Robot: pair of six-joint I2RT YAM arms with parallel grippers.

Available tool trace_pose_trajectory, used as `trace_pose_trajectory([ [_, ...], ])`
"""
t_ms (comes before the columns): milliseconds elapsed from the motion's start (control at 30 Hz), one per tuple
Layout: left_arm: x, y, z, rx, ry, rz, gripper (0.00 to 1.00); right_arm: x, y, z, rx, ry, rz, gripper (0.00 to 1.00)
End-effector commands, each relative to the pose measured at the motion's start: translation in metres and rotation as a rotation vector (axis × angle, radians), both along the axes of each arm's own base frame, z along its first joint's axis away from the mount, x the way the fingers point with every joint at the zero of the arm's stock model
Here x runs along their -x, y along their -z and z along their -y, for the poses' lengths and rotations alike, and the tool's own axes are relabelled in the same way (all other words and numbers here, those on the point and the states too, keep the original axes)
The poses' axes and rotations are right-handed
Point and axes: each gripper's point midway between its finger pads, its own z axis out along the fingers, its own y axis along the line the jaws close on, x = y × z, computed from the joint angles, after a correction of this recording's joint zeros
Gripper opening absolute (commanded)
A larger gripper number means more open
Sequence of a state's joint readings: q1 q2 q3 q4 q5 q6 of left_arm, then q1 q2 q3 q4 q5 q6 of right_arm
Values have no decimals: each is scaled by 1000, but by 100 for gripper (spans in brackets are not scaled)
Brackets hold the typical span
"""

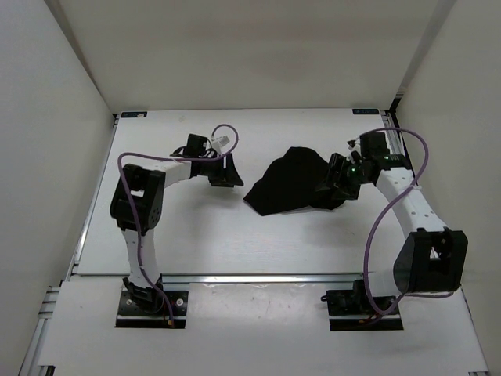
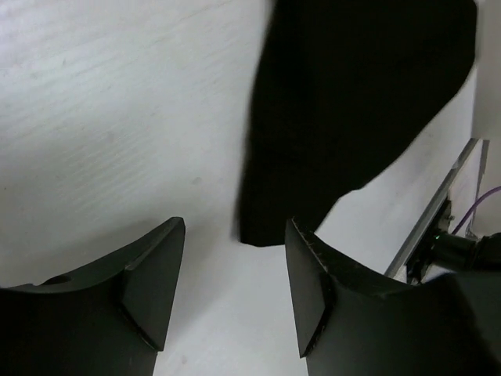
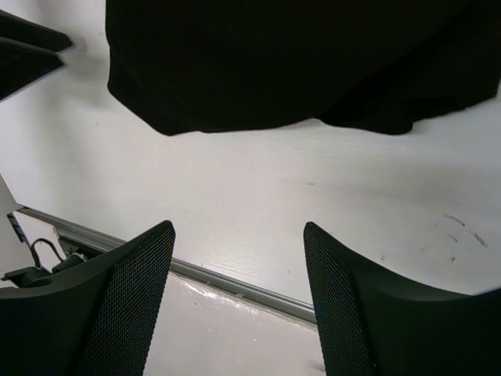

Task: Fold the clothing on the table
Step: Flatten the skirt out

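The black clothing [image 1: 291, 184] lies bunched on the white counter [image 1: 196, 235]. The left tool [image 2: 235, 235] hovers just off its left corner, fingers apart with nothing between them. The right tool [image 3: 239, 235], by its right edge, is spread wide and also grips nothing.

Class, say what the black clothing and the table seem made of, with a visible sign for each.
The clothing: soft matte fabric; limp, rumpled, no shine. The table: white board, perhaps laminate; faint grain lines, slight sheen.

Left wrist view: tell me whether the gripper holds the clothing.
No; the left gripper stands open, empty, short of the clothing lying on the table.
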State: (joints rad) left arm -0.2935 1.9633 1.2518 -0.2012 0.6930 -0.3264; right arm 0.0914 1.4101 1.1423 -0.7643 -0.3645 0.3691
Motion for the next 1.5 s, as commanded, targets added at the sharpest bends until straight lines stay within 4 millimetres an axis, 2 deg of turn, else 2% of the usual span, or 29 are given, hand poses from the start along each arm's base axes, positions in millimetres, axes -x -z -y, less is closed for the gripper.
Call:
trace_pose_trajectory([
  [0,19,17,12,29,131,-32,64,13,-11,15,-3,60,10,72],
  [67,30,30,19,14,163,-36,64,17,-12,20,-7,78,14,72],
  [200,53,37,46,67,247,-68,64,23,-12,26,-6,92,13,72],
  [300,74,48,62,61,298,-110,58,25,-12,26,-8,96,14,72],
  [367,84,55,66,57,315,-130,46,26,-10,24,-18,102,9,72],
  [400,87,56,70,49,317,-131,20,28,-9,24,-21,105,1,72],
  [433,87,59,71,42,310,-139,0,25,-10,24,-19,100,15,72],
  [467,89,55,74,54,299,-174,0,26,-10,23,-26,99,18,71],
  [533,81,28,82,118,304,-205,0,24,-10,21,-41,102,21,71],
  [600,61,-24,95,163,314,-111,0,24,-9,16,-76,101,24,71],
  [633,59,-46,95,155,312,-61,0,25,-8,11,-85,90,26,71],
  [700,41,-125,100,170,291,137,0,26,-3,3,-111,75,23,71],
  [767,18,-174,84,152,214,271,0,27,1,-7,-125,54,19,70],
  [800,13,-199,79,147,200,308,0,27,1,-10,-140,47,19,71],
  [867,-13,-224,47,119,100,350,0,28,2,-15,-152,31,19,70],
  [900,-17,-235,37,120,72,367,0,27,3,-16,-153,31,19,70],
  [1000,-44,-247,-26,45,-94,415,0,26,1,-17,-171,26,14,70],
  [1033,-43,-251,-36,27,-110,426,0,26,2,-17,-170,26,10,70],
  [1100,-51,-266,-72,24,-191,457,0,25,-1,-16,-165,31,21,69],
  [1167,-51,-279,-79,80,-193,464,0,27,-1,-19,-167,22,17,69],
  [1233,-43,-286,-71,126,-157,464,0,29,2,-18,-172,25,4,69],
  [1300,-25,-276,-32,142,-63,439,0,32,3,-21,-169,17,-3,69],
  [1333,-10,-264,-4,142,1,410,0,32,3,-18,-166,23,3,68],
  [1367,-2,-254,8,143,37,391,0,34,4,-19,-166,28,-3,68],
  [1433,40,-234,60,175,177,330,0,35,4,-16,-166,36,10,68],
  [1467,51,-216,73,186,206,285,0,37,6,-16,-170,40,1,69],
])
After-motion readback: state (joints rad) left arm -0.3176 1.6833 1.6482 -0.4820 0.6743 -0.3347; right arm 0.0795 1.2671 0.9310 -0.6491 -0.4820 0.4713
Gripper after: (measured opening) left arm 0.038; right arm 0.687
